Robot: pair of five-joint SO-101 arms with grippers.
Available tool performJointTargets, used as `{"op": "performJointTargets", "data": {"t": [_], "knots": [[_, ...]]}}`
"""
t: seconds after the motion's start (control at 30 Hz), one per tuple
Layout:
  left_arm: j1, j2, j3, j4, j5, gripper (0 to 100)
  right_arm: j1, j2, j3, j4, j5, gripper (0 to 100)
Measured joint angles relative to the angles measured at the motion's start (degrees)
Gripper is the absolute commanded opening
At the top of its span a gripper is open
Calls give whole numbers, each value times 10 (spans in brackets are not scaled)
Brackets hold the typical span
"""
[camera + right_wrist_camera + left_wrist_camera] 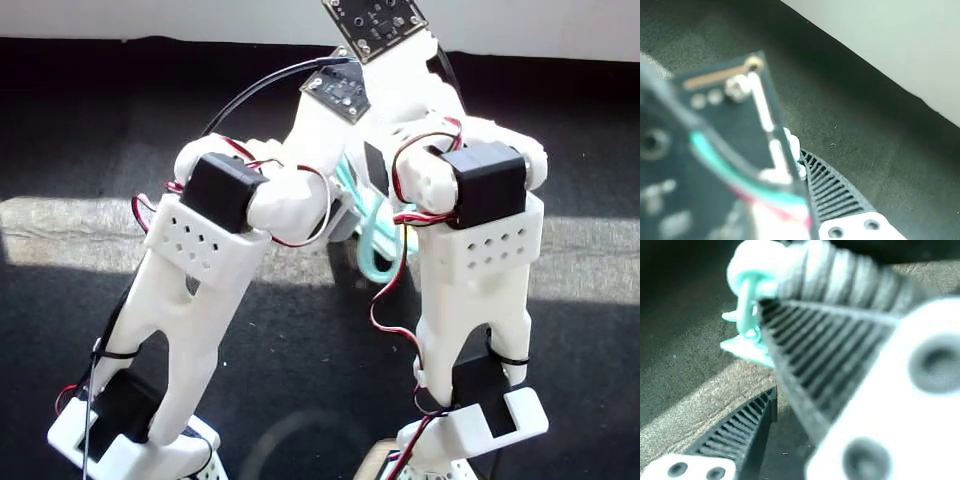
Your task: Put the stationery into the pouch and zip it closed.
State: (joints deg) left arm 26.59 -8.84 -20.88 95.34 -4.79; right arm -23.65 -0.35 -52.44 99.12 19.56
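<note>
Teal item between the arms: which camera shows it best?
Left wrist view: the teal item is close up, clear against the dark table. The high view catches a teal loop of it between the two arms, mostly covered. The right wrist view has a blurred teal streak by a circuit board, unidentifiable.

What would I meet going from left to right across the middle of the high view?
First one white arm, then a teal looped item between them, then the second white arm.
</note>
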Motion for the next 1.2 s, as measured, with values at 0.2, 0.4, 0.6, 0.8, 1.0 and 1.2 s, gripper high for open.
{"op": "performJointTargets", "data": {"t": [0.2, 0.4, 0.6, 0.8, 1.0, 1.2], "knots": [[-58, -1, 9, -11, -3, 224, -1, -1, -7, 7, 0, 5], [-134, -1, 3, -11, -3, 224, 1, -37, -21, 14, 0, 5], [-157, -1, -36, -13, -3, 224, 1, -86, 5, 14, 0, 5], [-164, -1, -55, -59, -3, 224, -1, -166, 150, 14, 0, 5], [-195, -1, -55, -114, -3, 224, -27, -258, 279, 0, 0, 5], [-222, -1, -55, -114, -3, 224, 4, -266, 283, -72, 0, 5]]}}
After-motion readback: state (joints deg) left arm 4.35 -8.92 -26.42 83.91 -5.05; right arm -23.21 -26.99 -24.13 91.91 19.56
